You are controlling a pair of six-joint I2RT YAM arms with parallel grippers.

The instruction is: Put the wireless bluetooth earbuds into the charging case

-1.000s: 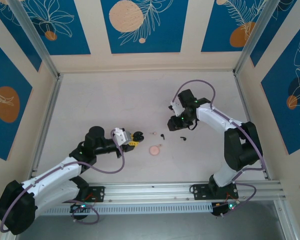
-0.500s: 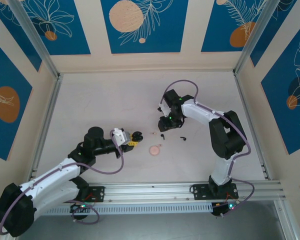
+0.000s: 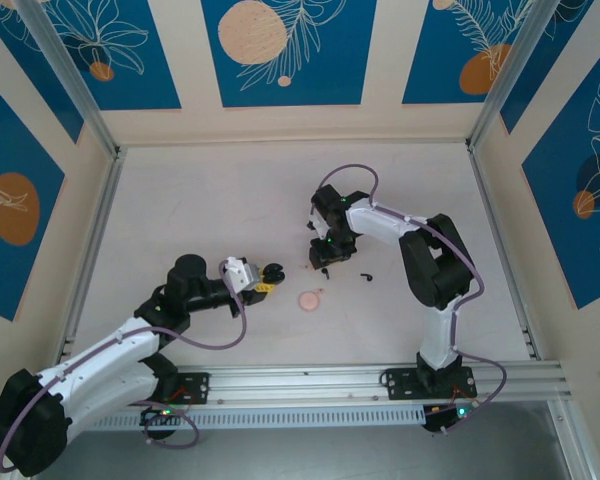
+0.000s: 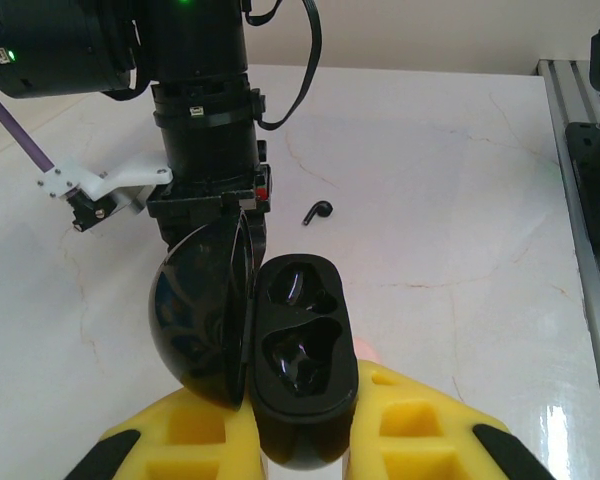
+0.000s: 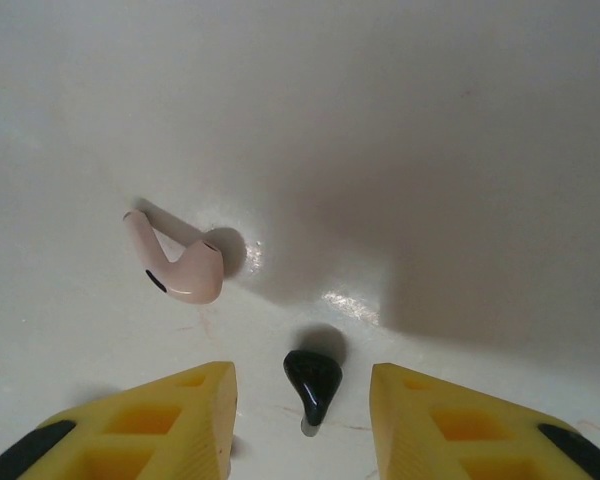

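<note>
My left gripper point(image 4: 300, 405) is shut on an open black charging case point(image 4: 302, 350). Its lid point(image 4: 200, 310) hangs open to the left, and both sockets look empty. In the top view this gripper point(image 3: 263, 280) holds the case point(image 3: 274, 273) left of centre. My right gripper point(image 5: 302, 420) is open and low over the table, with a black earbud point(image 5: 312, 385) lying between its yellow fingers and touching neither. A pale pink earbud point(image 5: 180, 265) lies just ahead to the left. From above, the right gripper point(image 3: 322, 263) points down, and another black earbud point(image 3: 365, 277) lies to its right.
A round pink case point(image 3: 309, 299) lies shut on the table between the two grippers. The right arm's wrist point(image 4: 205, 120) stands close behind the held case. A metal rail point(image 3: 380, 380) runs along the near edge, and walls enclose the table.
The right arm has swung left and down until its gripper straddles the black earbud, and its jaws have opened slightly. The left arm and the case have stayed still.
</note>
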